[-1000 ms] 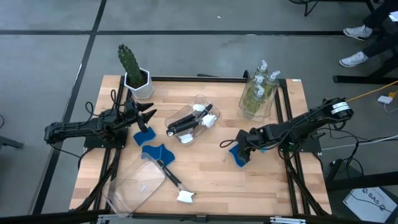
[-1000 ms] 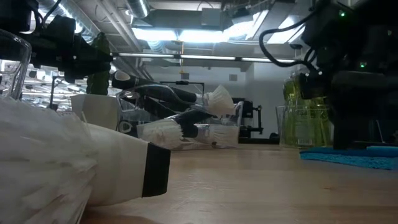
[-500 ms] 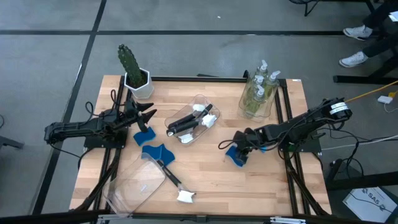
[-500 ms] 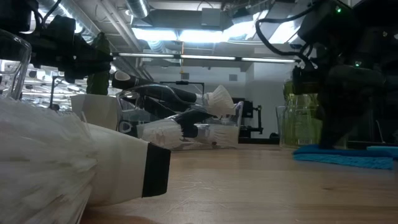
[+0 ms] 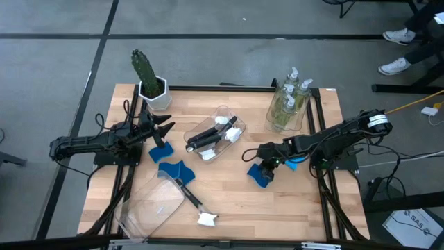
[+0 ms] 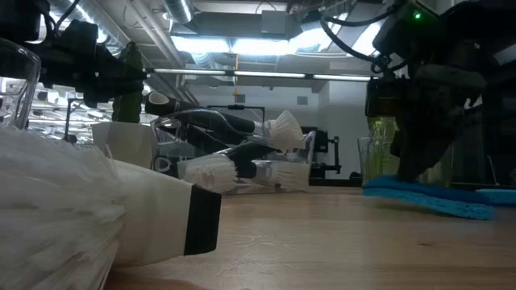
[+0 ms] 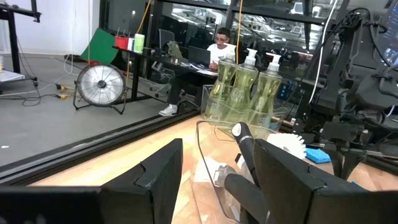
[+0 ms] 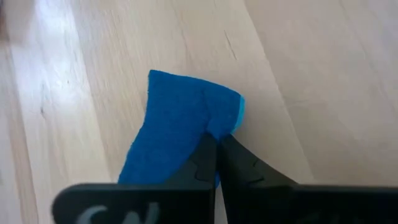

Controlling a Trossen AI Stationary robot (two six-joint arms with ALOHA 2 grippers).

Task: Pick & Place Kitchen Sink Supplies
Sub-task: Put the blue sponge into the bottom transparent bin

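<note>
Wooden tabletop (image 5: pixel 229 187) carries my blue sponge (image 5: pixel 261 175) right of centre, pinched at one edge by the right gripper (image 8: pixel 216 149), jaws fully closed on it. It looks soft, light and floppy, so I judge a thin edge grip will let it droop. My left gripper (image 5: pixel 165 130) waits half open near the cactus (image 5: pixel 144 68)

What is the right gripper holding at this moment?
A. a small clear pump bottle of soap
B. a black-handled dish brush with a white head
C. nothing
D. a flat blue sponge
D: the right gripper has its fingers pinched shut on an edge of the flat blue sponge, which lies on the wooden table.
</note>
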